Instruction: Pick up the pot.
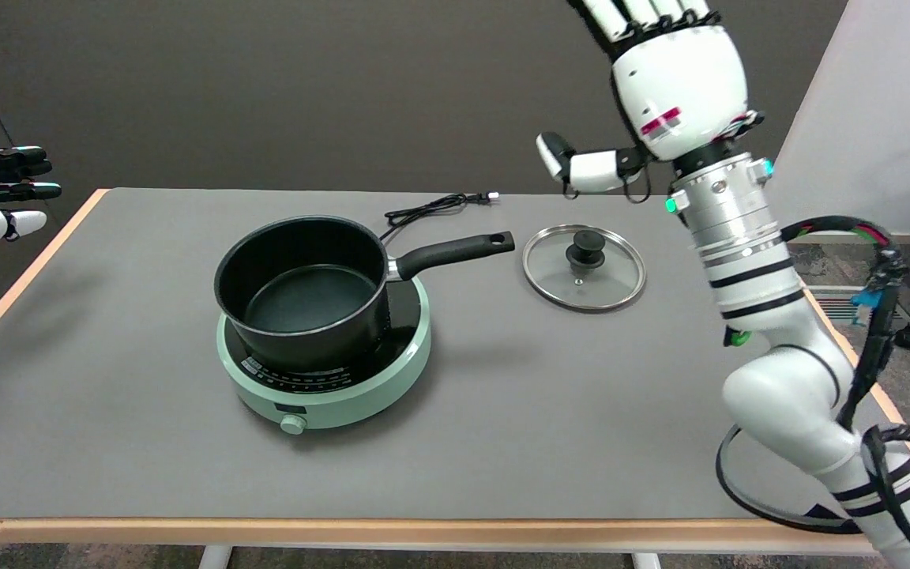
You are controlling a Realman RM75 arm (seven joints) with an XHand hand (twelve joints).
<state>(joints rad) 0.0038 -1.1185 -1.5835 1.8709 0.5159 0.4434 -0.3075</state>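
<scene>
Right hand (pixel 672 79) upright above the lid (pixel 584 267), fingers (pixel 609 20) seemingly spread, holding nothing

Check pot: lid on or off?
Off. The pot sits open on the cooker, inside empty; the lid lies flat on the table beside its handle.
</scene>
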